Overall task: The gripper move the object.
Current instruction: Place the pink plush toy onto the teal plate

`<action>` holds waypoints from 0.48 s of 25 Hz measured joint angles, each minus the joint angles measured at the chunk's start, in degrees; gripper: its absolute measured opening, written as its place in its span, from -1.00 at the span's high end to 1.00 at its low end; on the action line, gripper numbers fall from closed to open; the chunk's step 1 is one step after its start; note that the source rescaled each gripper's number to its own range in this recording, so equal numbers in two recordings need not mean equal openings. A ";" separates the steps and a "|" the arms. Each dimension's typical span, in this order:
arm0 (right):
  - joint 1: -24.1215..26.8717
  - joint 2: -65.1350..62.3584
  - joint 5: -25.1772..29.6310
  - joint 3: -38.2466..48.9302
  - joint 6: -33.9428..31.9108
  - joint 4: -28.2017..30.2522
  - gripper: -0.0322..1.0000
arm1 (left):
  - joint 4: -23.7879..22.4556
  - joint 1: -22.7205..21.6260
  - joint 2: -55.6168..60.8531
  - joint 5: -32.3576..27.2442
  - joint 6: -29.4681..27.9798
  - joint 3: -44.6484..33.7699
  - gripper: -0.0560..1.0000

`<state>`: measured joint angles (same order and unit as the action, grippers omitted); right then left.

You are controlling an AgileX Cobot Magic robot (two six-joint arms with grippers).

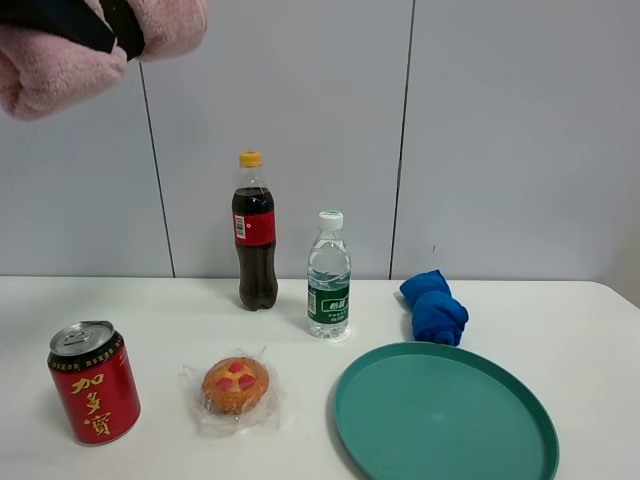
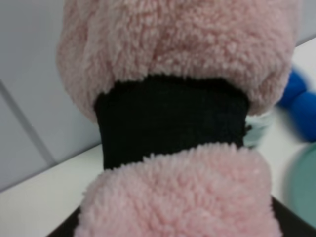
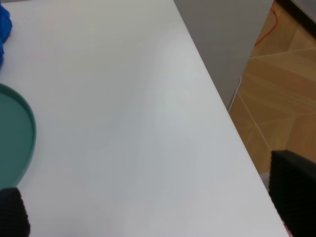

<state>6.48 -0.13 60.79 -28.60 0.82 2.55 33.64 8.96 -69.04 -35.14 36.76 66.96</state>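
Pink towel [image 1: 50, 70] — left hand [image 2: 177, 229] clamped on it — hangs high above the table [image 1: 560, 320].

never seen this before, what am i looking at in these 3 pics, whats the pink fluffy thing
It is a robot with two arms, each ending in jaws. One camera looks down at the table from high up; the other two ride on the wrists. On the table are a red can, a cola bottle, a water bottle, a wrapped pastry, a blue cloth and a green plate. The pink thing is a rolled towel with a black band. The left jaws hold it high above the table, so it fills the left wrist picture. The right wrist picture shows the right jaws open and empty over the table.
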 joint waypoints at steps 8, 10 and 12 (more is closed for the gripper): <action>0.00 0.00 0.00 0.00 0.00 0.00 -1.00 | 17.37 9.09 1.21 -5.60 0.00 0.00 0.89; 0.00 0.00 0.00 0.00 0.00 0.00 -1.00 | 18.80 13.85 1.21 -4.21 0.00 0.00 0.89; 0.00 0.00 0.00 0.00 0.00 0.00 -1.00 | 19.24 19.81 1.21 -2.08 -0.06 0.00 0.89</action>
<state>6.48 -0.13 60.79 -28.60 0.82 2.55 52.88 28.76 -67.82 -37.22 36.70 66.96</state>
